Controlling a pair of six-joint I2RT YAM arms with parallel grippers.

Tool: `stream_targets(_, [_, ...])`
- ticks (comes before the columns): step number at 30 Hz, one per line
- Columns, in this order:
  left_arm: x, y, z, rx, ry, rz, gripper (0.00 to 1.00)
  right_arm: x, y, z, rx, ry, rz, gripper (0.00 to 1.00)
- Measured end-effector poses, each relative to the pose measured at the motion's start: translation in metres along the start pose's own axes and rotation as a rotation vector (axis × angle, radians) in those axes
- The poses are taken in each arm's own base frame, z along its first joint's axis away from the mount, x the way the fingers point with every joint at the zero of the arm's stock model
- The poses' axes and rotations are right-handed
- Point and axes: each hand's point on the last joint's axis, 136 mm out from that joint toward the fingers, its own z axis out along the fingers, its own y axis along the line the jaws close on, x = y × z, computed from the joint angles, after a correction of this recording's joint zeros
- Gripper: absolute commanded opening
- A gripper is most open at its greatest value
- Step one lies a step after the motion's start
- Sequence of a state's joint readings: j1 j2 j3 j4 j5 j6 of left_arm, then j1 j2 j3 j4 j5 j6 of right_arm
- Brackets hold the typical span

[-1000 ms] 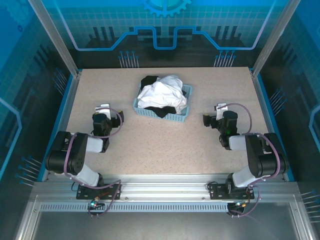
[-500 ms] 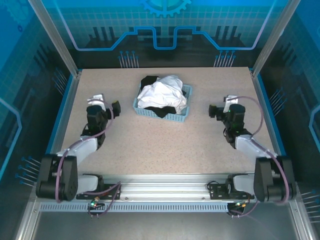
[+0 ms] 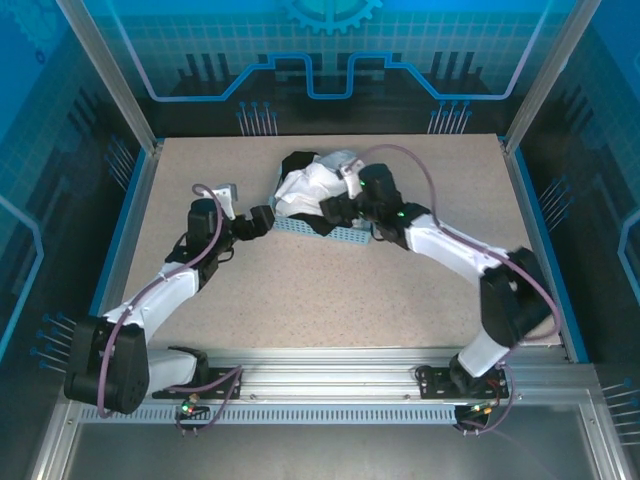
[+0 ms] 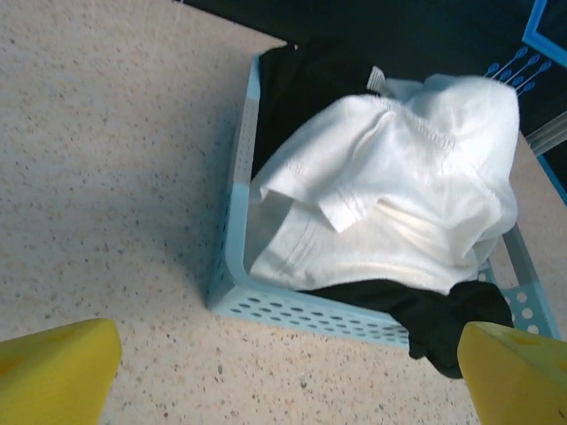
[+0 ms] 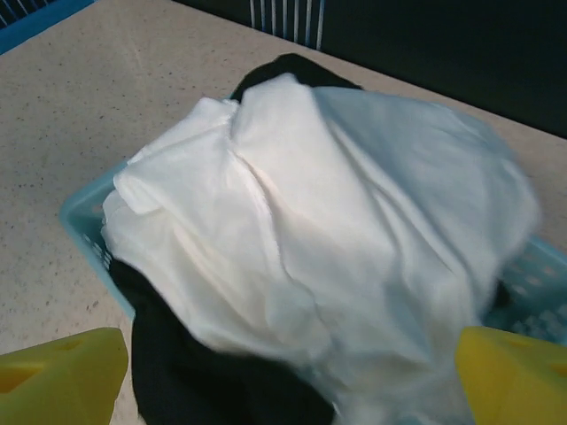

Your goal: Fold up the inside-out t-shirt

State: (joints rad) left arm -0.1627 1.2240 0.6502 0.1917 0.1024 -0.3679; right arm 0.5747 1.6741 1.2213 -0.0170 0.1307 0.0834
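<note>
Light-blue perforated basket (image 4: 301, 305) on speckled table (image 4: 106, 177); black garment (image 4: 443, 320) inside, spilling over rim.

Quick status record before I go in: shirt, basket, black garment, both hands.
white t-shirt: bunched on top in the basket, not yet lifted
basket: light blue, on the table
black garment: under the shirt, spilling over the basket's rim
left hand: open, empty, beside the basket's left end
right hand: open, empty, just above the shirt
</note>
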Motion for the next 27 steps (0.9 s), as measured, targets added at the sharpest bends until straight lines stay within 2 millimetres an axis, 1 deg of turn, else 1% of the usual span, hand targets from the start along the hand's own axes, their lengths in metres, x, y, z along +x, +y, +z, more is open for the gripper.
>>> stream_targets(2, [0.005,0.000,0.000,-0.004,0.021,-0.001,0.99,0.000,0.002,0.026,0.002,0.038,-0.001,0.88])
stream_targets(3, [0.008,0.000,0.000,-0.006,0.031,-0.001,0.99,0.001,0.001,0.040,0.011,0.056,0.002,0.83])
stream_targets(4, [0.010,0.000,0.000,-0.009,0.041,-0.002,0.99,0.004,0.000,0.052,0.019,0.073,0.005,0.75])
stream_targets(6, [0.015,0.001,-0.001,-0.015,0.057,-0.004,0.99,0.010,-0.001,0.072,0.027,0.104,0.004,0.50])
stream_targets(7, [0.016,0.002,-0.001,-0.018,0.062,-0.005,0.99,0.014,-0.002,0.081,0.028,0.125,0.008,0.36])
stream_targets(8, [0.017,0.002,-0.002,-0.020,0.067,-0.006,0.99,0.017,-0.002,0.089,0.028,0.140,0.010,0.20])
stream_targets(9, [0.018,0.002,-0.002,-0.023,0.072,-0.006,0.99,0.016,-0.002,0.093,0.023,0.146,0.014,0.06])
stream_targets(10, [0.019,0.002,-0.003,-0.024,0.074,-0.006,0.99,0.014,-0.002,0.094,0.019,0.147,0.019,0.00])
stream_targets(11, [0.020,0.003,-0.004,-0.027,0.078,-0.006,0.99,0.010,-0.002,0.093,0.010,0.148,0.022,0.00])
stream_targets(14, [0.021,0.002,-0.008,-0.030,0.084,-0.007,0.99,-0.017,-0.007,0.079,-0.006,0.108,0.038,0.00])
stream_targets(16, [0.019,0.001,-0.012,-0.032,0.080,-0.006,0.99,-0.041,-0.011,0.055,-0.013,0.068,0.045,0.00])
stream_targets(17, [0.017,0.000,-0.016,-0.031,0.073,-0.006,0.99,-0.058,-0.013,0.037,-0.020,0.033,0.045,0.00])
stream_targets(19, [0.011,-0.005,-0.024,-0.021,0.051,-0.004,0.99,-0.098,-0.014,-0.011,-0.027,-0.064,0.046,0.00])
stream_targets(21, [0.001,-0.011,-0.034,-0.006,0.012,-0.014,0.99,-0.145,-0.012,-0.076,-0.051,-0.209,0.042,0.00])
stream_targets(22, [-0.003,-0.013,-0.038,0.000,-0.006,-0.018,0.99,-0.167,-0.008,-0.111,-0.068,-0.287,0.039,0.00])
stream_targets(23, [-0.009,-0.017,-0.045,0.010,-0.029,-0.026,0.99,-0.188,-0.003,-0.152,-0.088,-0.375,0.031,0.00])
stream_targets(24, [-0.014,-0.020,-0.051,0.018,-0.052,-0.035,0.99,-0.205,0.003,-0.189,-0.109,-0.456,0.022,0.00])
stream_targets(26, [-0.023,-0.025,-0.061,0.032,-0.091,-0.050,0.99,-0.235,0.018,-0.259,-0.164,-0.610,0.000,0.00])
stream_targets(27, [-0.027,-0.027,-0.067,0.038,-0.108,-0.057,0.99,-0.245,0.028,-0.287,-0.196,-0.672,-0.013,0.00])
